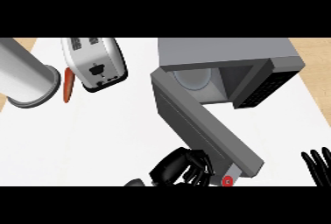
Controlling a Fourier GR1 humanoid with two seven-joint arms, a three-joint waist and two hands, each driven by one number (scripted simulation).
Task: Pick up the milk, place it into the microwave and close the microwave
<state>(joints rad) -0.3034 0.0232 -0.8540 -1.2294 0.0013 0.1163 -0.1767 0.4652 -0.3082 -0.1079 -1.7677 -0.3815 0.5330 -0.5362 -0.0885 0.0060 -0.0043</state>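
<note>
Left hand [177, 168] curled round the milk [223, 175], pressed against the outer face of the open door [207, 127], right hand [318, 164] open and resting beyond the door's end, microwave [226, 57] cavity behind: risk is carton knocking door edge on the way round.

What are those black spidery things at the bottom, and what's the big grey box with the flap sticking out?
You are looking down from a robot's head at a white kitchen counter. The black things are its hands. The left hand is curled round what looks like the milk, a carton with a red cap. The right hand rests open at the edge. The grey box is a microwave with its door swung open. A toaster, an orange carrot and a grey cylinder sit nearby.
</note>
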